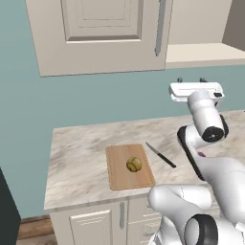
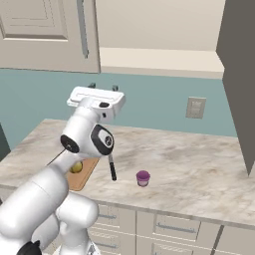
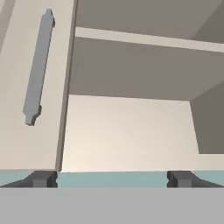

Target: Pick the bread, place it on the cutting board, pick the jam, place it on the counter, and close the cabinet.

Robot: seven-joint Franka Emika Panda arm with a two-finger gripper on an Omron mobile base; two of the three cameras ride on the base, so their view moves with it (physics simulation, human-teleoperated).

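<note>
Fingertips poke up at the near edge of the hand view, set wide apart with nothing between them, so the gripper is spread and empty. It sits raised above the counter, pointed at the open cabinet.

Straight ahead of the gripper lies the cream inner shelf, bare as far as I can see. To one side of it in the hand view hangs the shut door with its long bar handle. The other door stands swung out, off to the gripper's right in the right base view.

Below and behind the gripper, the bread sits on the cutting board, and nothing else rests on that board. A knife lies just beside the board on the stone. The jam stands on the counter, past the knife.

By my reading, both placing steps look done and closing the cabinet is the step in hand. The next move calls for swinging right, getting behind that open door and pushing it shut.
</note>
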